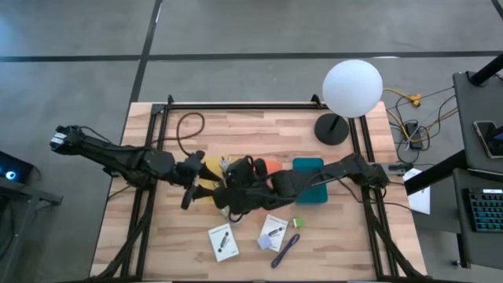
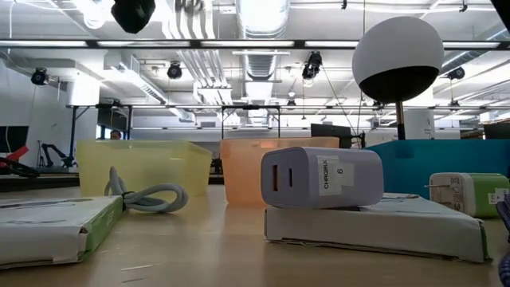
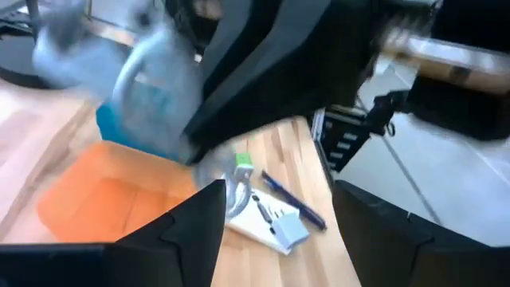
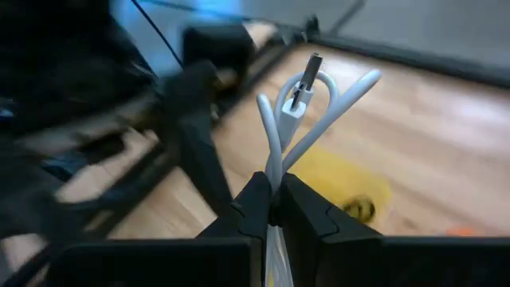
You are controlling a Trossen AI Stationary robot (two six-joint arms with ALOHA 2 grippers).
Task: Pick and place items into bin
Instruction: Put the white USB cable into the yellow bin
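Note:
My right gripper point(image 4: 273, 191) is shut on a white cable point(image 4: 296, 119) whose loops and USB plug point(image 4: 307, 80) stick out past its fingertips; in the high view it point(image 1: 233, 196) sits near the yellow bin point(image 1: 212, 169). My left gripper point(image 3: 279, 231) is open and touches nothing, just left of it point(image 1: 189, 191). Two white cards point(image 1: 223, 241) point(image 1: 273, 232), a purple strap point(image 1: 284, 249) and a green cube point(image 1: 298, 223) lie flat on the table. A black cable point(image 1: 189, 126) lies near the far edge. A light purple charger point(image 2: 321, 178) rests on a card. My right gripper pinches the white cable between its two fingers, at the place where the folded strands come together point(image 4: 273, 169). The arm reaches in from the table's right. The loops and plug stand free beyond the fingertips, above the wood and the yellow bin point(image 4: 351, 191).
Yellow, orange point(image 1: 271, 167) and teal point(image 1: 308, 179) bins stand in a row mid-table. The white globe lamp point(image 1: 352, 88) stands at the far right corner. A grey-white cable loop point(image 2: 147, 198) lies before the yellow bin in the low view. Both arms crowd the table's middle.

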